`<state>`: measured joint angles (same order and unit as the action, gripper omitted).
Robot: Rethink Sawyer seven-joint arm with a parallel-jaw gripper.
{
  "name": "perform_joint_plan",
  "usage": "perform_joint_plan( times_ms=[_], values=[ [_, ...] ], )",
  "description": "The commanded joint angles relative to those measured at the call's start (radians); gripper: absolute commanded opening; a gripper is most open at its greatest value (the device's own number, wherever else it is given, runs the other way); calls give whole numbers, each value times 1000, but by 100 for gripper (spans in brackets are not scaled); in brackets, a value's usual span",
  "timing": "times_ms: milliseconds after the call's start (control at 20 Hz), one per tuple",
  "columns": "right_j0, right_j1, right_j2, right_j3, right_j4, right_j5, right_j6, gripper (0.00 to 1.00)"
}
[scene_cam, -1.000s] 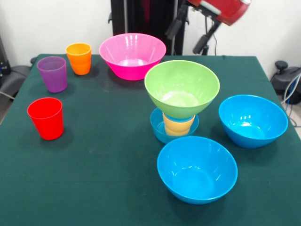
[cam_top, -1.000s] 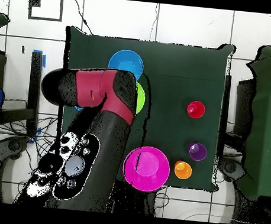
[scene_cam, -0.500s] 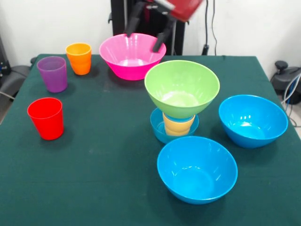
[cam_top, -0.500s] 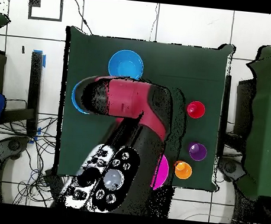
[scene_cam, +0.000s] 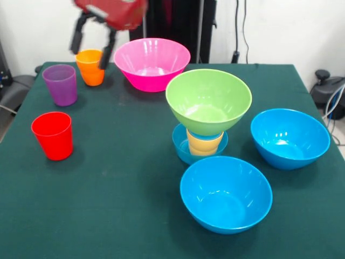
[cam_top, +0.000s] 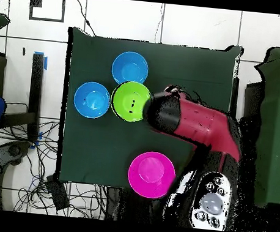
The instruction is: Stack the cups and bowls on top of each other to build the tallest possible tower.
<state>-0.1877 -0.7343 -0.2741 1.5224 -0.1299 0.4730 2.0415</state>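
Observation:
The tower stands mid-table: a green bowl (scene_cam: 208, 101) rests on a yellow-orange cup (scene_cam: 204, 143), which sits in a small blue bowl (scene_cam: 182, 147). From overhead only the green bowl (cam_top: 131, 100) of the tower shows. My gripper (scene_cam: 89, 54) hangs open and empty on the left, high above the table near the red cup. The purple cup (scene_cam: 60, 84) and red cup (scene_cam: 53, 135) stand loose on the left. A pink bowl (scene_cam: 152, 63) sits at the back. Two large blue bowls (scene_cam: 290, 138) (scene_cam: 226, 193) lie right and front.
The dark green table (scene_cam: 124, 178) carries everything. In the overhead view the red arm (cam_top: 194, 123) covers the side where the loose cups stand. The pink bowl (cam_top: 151, 175) and both large blue bowls (cam_top: 130, 68) (cam_top: 92, 100) show there.
The arm has swung across from above the green bowl to high up near the red cup. The gripper stays open. No cup or bowl has moved.

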Motion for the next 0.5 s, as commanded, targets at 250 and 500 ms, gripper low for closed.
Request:
perform_joint_plan(
  times_ms=[250, 500],
  values=[
    [-186, 14, 367, 181, -153, -93, -219, 100],
    [-191, 38, 392, 191, -184, -131, -135, 100]
  ],
)
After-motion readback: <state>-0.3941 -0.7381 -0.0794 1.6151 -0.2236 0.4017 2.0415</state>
